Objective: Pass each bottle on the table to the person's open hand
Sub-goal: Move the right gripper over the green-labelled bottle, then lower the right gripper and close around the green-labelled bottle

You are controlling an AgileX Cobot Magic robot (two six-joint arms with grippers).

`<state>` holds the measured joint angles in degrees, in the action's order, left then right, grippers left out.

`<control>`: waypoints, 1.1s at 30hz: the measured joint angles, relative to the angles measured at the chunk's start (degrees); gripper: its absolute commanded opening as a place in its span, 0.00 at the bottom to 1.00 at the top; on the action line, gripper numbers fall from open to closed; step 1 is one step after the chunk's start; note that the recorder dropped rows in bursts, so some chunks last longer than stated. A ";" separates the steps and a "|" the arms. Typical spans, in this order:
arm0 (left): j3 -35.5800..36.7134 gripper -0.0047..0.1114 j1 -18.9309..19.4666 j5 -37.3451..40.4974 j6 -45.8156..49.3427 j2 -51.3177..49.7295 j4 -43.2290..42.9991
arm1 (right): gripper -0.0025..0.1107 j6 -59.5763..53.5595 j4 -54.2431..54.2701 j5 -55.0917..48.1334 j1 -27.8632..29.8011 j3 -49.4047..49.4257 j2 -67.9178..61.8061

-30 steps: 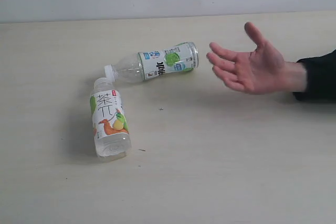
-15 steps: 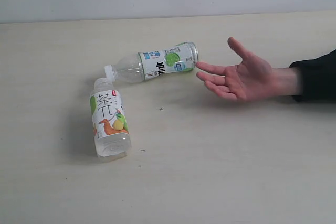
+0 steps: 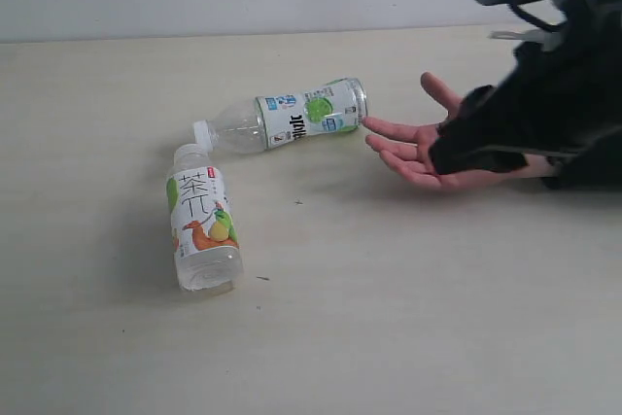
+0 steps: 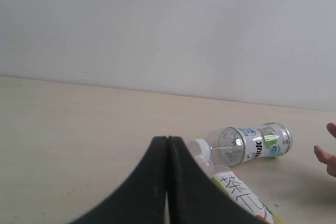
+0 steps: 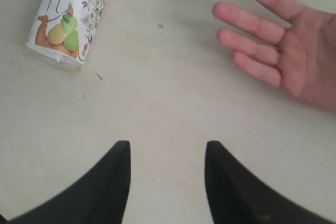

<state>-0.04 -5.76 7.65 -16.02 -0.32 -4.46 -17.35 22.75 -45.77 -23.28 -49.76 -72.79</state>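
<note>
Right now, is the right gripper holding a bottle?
No, the right gripper stands open with nothing between its jaws, and the fruit-label bottle lies apart from it on the table.

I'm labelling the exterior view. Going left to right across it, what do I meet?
fruit-label bottle → lime-label bottle → person's open hand → right arm, which covers part of the palm.
</note>
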 measured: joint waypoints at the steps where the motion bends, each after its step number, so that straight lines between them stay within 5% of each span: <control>1: 0.00 0.04 0.00 0.00 0.00 0.00 0.00 | 0.46 -0.47 0.86 -0.24 0.00 -2.03 -3.40; 14: 0.00 0.04 0.00 0.00 0.00 0.00 0.00 | 0.52 -1.75 5.02 -9.98 -0.50 -28.22 -30.24; 20: 0.00 0.04 0.00 0.00 0.00 0.00 0.00 | 0.54 -13.25 3.66 -11.79 -3.73 -36.18 -33.55; 33: 0.00 0.04 0.00 0.00 0.00 0.00 0.00 | 0.61 -38.20 -20.90 -0.24 -7.86 -39.77 -37.89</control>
<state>-0.04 -5.76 7.65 -16.02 -0.32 -4.46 -55.55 1.85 -46.01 -31.14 -89.53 -110.68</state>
